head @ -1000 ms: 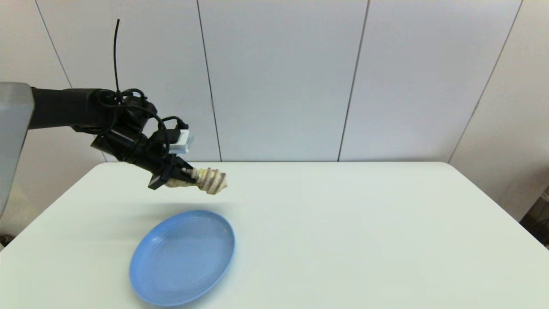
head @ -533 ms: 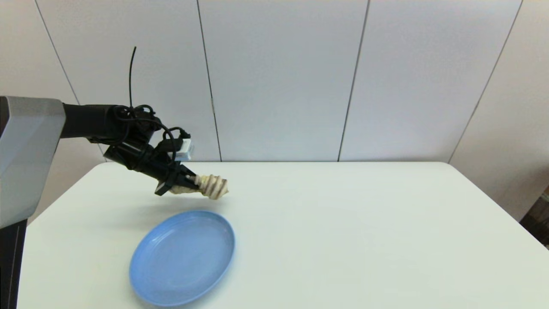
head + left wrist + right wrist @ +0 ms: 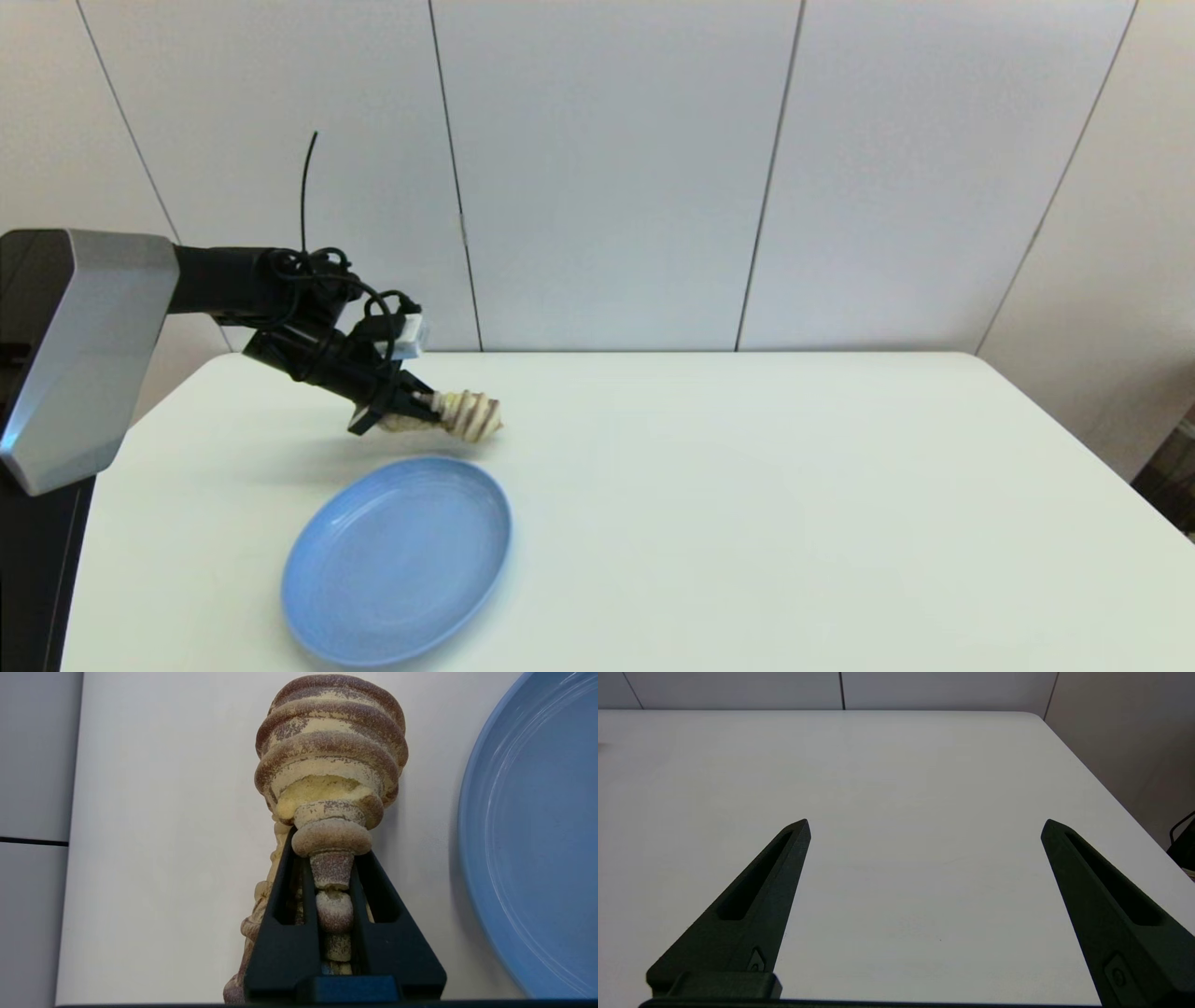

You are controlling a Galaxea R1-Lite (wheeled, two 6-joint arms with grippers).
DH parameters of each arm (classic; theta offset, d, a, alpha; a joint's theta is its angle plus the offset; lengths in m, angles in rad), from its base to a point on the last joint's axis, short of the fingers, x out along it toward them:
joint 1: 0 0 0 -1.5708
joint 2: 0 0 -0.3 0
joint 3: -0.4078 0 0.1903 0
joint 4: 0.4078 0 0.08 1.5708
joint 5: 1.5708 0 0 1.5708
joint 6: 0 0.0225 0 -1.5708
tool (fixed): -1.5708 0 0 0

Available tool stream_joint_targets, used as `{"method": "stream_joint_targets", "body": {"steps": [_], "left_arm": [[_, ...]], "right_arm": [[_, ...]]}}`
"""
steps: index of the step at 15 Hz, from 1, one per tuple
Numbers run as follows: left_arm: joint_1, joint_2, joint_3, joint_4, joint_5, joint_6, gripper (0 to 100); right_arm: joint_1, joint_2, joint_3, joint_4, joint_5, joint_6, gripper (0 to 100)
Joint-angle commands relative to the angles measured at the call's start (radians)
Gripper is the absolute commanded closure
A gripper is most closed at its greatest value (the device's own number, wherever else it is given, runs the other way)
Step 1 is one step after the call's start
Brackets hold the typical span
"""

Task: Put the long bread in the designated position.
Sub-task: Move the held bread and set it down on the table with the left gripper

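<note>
Long bread (image 3: 464,415) is off the table, pinched at its narrow middle by the left gripper (image 3: 411,407), fingers clamped tight on it. In the head view the loaf sits roughly level, its ridged end sticking out past the fingertips toward the table's centre, the other end tucked back under the gripper. Left wrist view: long bread (image 3: 329,760) squeezed thin between the two black fingers (image 3: 390,933), fat ribbed end bulging beyond the tips, pale crumb showing where the crust has split just past the grip. Left gripper (image 3: 331,849) points over bare table, blue plate (image 3: 528,849) just off to one side of the loaf. From the head view the bread hangs just past the far rim of the blue plate (image 3: 308,579), not over its centre, no contact with it; a shadow falls on the white table (image 3: 794,504) beneath the arm. Plate lies flat on the robot's left half of the table, near the front edge. Left arm reaches in from the left edge, cables looped at the wrist. Right gripper (image 3: 924,823) is spread wide, holding nothing, over bare table on the right side, out of the head view.
</note>
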Motion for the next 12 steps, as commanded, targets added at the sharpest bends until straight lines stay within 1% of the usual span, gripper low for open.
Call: {"method": "stream_joint_targets", "body": {"steps": [1,12], "left_arm": [[-0.001,0.011,0.002,0.008,-0.007,0.001,100],[-0.001,0.011,0.006,0.006,-0.013,0.001,100]], "right_arm": [[0.0,0.001,0.0,0.0,0.0,-0.002,0],[0.0,0.001,0.0,0.0,0.0,-0.002,0]]}}
